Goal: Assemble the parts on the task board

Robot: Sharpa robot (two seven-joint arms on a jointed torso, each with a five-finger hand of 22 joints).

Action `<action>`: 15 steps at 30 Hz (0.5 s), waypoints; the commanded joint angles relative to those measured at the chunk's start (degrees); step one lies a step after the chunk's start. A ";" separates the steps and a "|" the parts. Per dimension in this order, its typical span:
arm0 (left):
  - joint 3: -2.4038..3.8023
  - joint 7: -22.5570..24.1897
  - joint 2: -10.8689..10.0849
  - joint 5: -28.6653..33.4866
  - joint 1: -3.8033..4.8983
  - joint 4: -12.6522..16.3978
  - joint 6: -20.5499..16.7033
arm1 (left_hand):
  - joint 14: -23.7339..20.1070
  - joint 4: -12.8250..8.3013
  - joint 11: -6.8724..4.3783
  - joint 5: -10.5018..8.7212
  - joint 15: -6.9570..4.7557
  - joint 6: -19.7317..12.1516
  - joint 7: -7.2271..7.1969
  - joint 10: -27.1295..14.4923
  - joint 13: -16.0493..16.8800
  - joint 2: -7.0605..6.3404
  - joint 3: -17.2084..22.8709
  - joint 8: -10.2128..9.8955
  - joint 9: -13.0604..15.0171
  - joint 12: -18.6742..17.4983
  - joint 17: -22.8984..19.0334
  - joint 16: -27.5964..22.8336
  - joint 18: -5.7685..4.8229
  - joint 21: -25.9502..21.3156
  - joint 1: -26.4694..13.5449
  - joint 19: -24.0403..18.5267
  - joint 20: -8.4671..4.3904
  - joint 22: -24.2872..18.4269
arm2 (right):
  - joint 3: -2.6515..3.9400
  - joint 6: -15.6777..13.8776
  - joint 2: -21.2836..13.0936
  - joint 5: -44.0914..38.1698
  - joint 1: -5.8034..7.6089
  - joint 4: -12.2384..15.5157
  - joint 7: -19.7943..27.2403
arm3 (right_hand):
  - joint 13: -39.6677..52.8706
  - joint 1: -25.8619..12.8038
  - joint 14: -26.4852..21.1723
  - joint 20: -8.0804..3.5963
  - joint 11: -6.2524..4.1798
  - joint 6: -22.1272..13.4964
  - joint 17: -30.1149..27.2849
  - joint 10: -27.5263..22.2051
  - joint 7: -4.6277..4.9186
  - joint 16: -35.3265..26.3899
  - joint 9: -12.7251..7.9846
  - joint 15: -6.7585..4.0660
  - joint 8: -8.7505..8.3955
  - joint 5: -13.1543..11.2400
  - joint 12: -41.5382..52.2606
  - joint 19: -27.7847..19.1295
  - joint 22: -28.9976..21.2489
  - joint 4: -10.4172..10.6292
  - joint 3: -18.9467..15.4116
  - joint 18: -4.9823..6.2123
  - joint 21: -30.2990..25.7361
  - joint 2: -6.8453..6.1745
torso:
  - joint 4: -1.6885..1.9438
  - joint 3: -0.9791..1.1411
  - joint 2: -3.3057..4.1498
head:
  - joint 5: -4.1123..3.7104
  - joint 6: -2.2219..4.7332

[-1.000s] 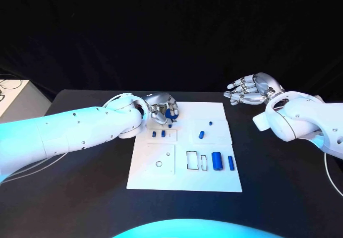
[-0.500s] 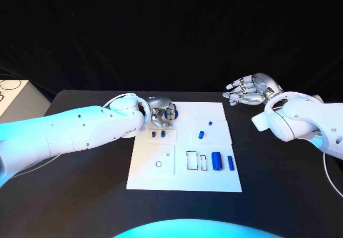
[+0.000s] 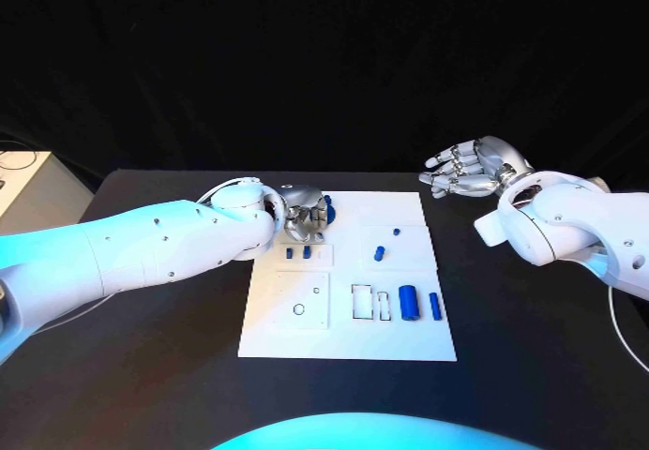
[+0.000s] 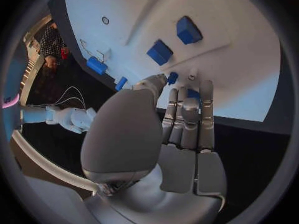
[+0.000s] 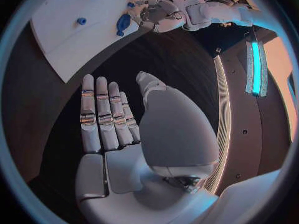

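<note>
Left hand, silver and many-fingered on its white arm, lies over the far left corner of the white rectangular task board, fingers laid side by side and pointing down at the plate. In the left wrist view its thumb tip and fingertips close around a small blue part at the board's surface; a second blue piece shows between the fingers. Right hand hangs above the matte black table beyond the board's far right corner, fingers side by side and empty, palm plain in the right wrist view. Small blue cylinders lie by the rectangular cut-outs on the board's right side. Black curtain closes the room behind; a pale cabinet stands at the table's left.
</note>
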 commanded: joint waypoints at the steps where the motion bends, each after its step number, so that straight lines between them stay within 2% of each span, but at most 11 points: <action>1: 0.03 -0.02 0.29 -0.51 -0.16 -0.21 1.33 | 0.36 -0.02 -0.04 0.18 -0.05 0.74 -0.10 0.59 -0.21 -0.03 0.61 -0.41 -0.21 -0.39 -0.05 0.43 0.82 0.41 0.50 -0.21 0.03 0.16 | 0.01 0.76 -0.02 -0.14 -0.03 0.14 0.75 | -0.05 0.48 -0.22 0.01 0.15 0.00 -0.05 0.28 1.01 -0.39 -0.05 0.15 0.18 0.36 -0.26 -0.20 -0.05 -0.03 0.24 0.37 0.06 0.26 | 0.02 -0.03 0.01 | -0.13 -0.12; 7: 0.03 0.03 0.48 -0.21 -0.37 -0.45 1.72 | 1.11 -0.17 -0.44 0.17 -0.36 1.83 -0.04 2.17 -0.66 0.02 1.74 -0.90 -0.75 -0.81 0.60 1.37 0.84 0.97 0.83 -0.23 -0.18 0.62 | 0.01 0.77 -0.08 -0.16 -0.03 0.22 0.73 | -0.16 0.53 -0.21 0.01 0.16 -0.01 -0.14 0.29 1.03 -0.43 -0.08 0.16 0.18 0.37 -0.30 -0.20 -0.14 -0.04 0.32 0.37 0.07 0.25 | 0.11 0.03 -0.01 | -0.25 -0.27; 15: 0.03 0.26 0.63 0.23 -0.46 -0.65 2.12 | 2.62 -0.93 -1.34 0.01 -1.15 3.57 -0.06 5.43 -1.42 0.14 4.21 -1.59 -1.38 -1.89 1.91 2.87 0.48 3.18 1.77 1.19 -0.80 3.11 | 0.02 0.82 -0.10 -0.17 -0.02 0.28 0.72 | -0.16 0.53 -0.21 0.01 0.16 -0.01 -0.14 0.29 1.03 -0.43 -0.08 0.16 0.18 0.37 -0.30 -0.20 -0.14 -0.04 0.32 0.37 0.07 0.25 | 0.05 0.00 -0.04 | -0.37 -0.43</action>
